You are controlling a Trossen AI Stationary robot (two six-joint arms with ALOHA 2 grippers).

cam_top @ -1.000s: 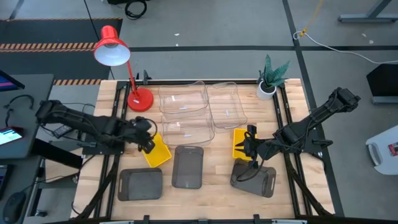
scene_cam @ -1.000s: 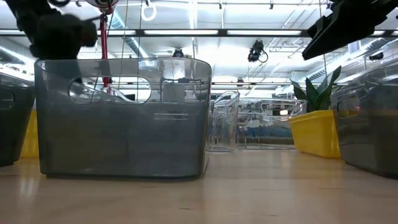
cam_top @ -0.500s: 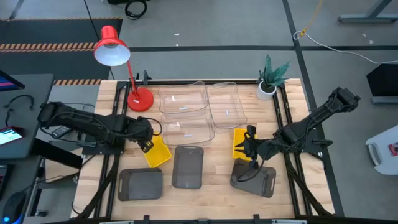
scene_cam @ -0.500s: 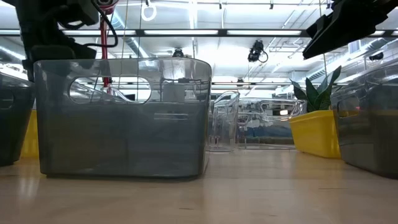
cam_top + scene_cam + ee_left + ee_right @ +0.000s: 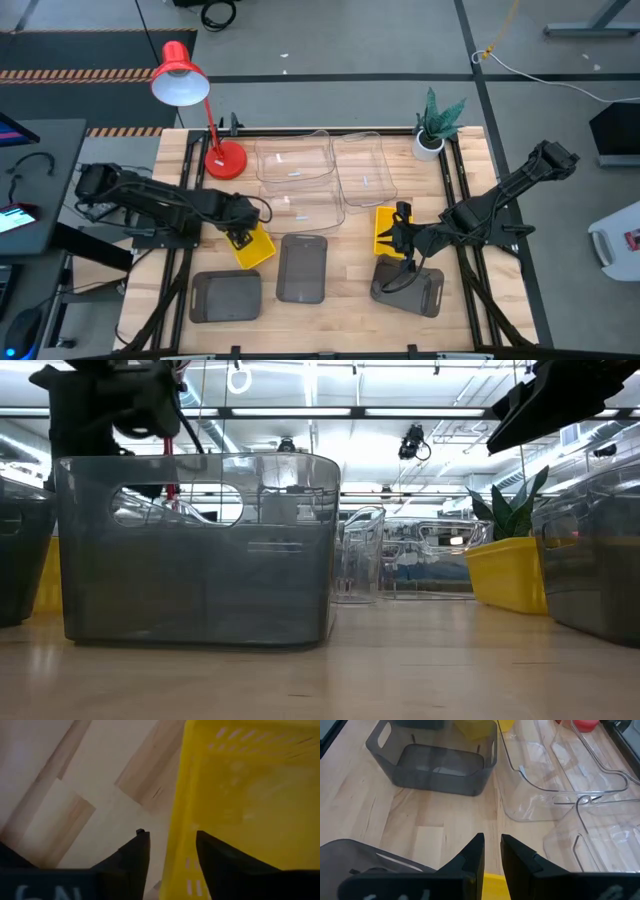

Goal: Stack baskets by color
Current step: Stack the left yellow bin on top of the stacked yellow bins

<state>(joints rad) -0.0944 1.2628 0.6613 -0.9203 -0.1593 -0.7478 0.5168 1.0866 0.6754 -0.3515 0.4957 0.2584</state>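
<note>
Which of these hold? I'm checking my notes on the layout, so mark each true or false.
1. The left end effector is at a yellow basket. True.
2. The three clear baskets are stacked. False: they lie side by side.
3. Three dark grey baskets sit along the near edge. True.
4. The red lamp stands beside the plant. False: they are at opposite far corners.

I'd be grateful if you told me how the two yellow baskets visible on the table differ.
The left yellow basket lies askew to the table's edges; the right yellow basket sits square. The left gripper, open, straddles the left basket's wall; the right gripper hangs above the right one. Both are bright yellow.
</note>
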